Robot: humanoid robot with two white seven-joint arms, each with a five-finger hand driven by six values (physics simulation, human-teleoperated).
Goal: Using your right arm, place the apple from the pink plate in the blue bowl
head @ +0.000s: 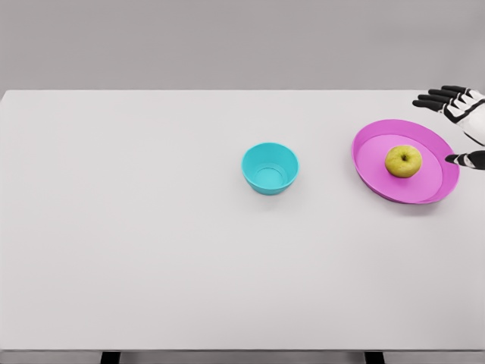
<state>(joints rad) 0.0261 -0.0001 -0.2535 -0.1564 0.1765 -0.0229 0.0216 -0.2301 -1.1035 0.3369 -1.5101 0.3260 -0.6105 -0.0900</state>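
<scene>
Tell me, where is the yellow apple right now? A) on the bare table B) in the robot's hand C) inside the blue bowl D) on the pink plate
D: the apple sits in the middle of the pink plate, while the blue bowl is empty and the right hand holds nothing.

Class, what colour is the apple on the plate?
Yellow-green; the apple shows clearest in the head view.

so the round yellow-green apple (403,161) sits in the middle of the shallow pink plastic plate (371,171), far right on the white worktop (151,250), with the small teal plastic bowl (270,168) left of it, well apart, near center
</scene>
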